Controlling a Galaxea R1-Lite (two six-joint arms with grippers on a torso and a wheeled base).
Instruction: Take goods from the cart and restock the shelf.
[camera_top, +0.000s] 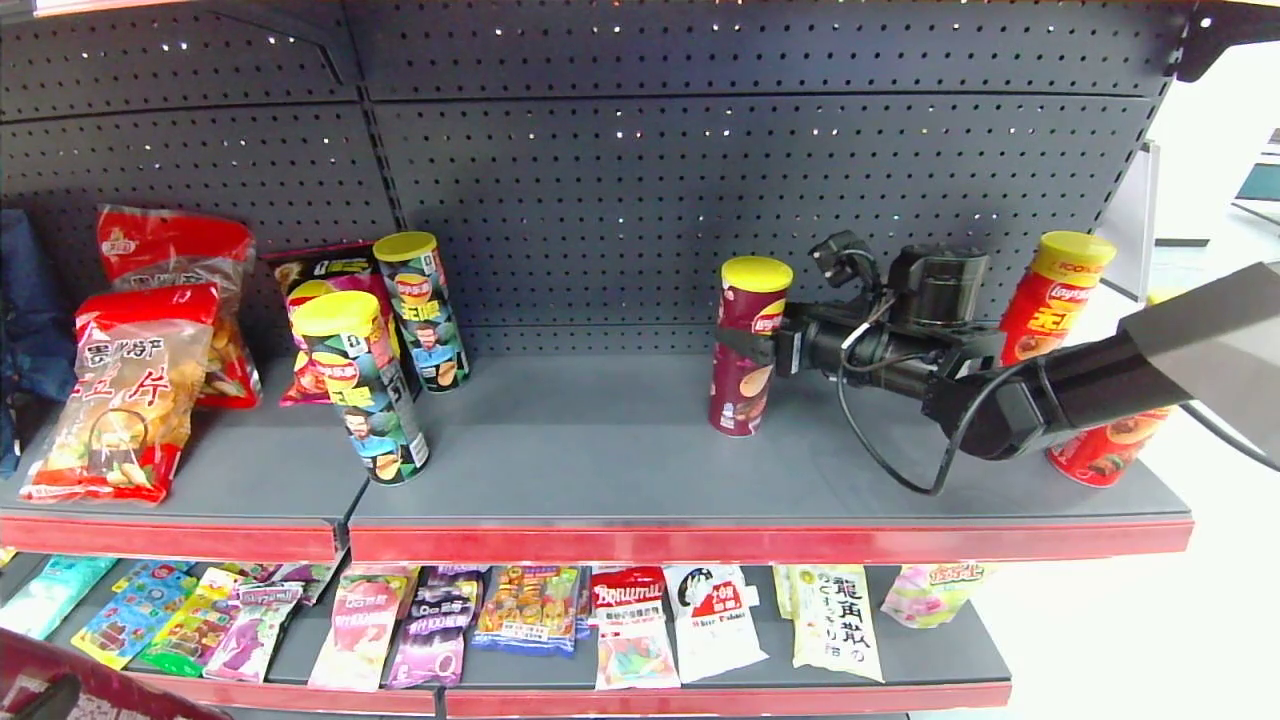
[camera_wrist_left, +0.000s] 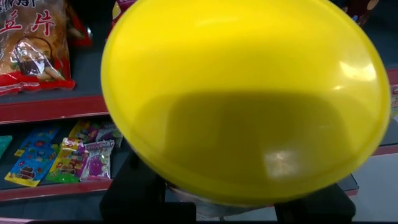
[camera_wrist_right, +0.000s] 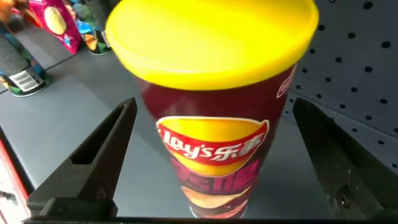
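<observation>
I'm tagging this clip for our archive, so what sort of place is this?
Most likely a shop aisle, real or mocked up: a display shelf with a red front edge and a pegboard back, chip cans stood on it, and rows of snack packets on the tier below.

Shop aisle, dark pegboard back (camera_top: 700, 200), shelf (camera_top: 600, 450) with red front edge, chip cans (camera_top: 360, 400) and snack bags (camera_top: 130, 390) at left, sweet packets (camera_top: 630, 630) along lower shelf (camera_top: 930, 650)
</observation>
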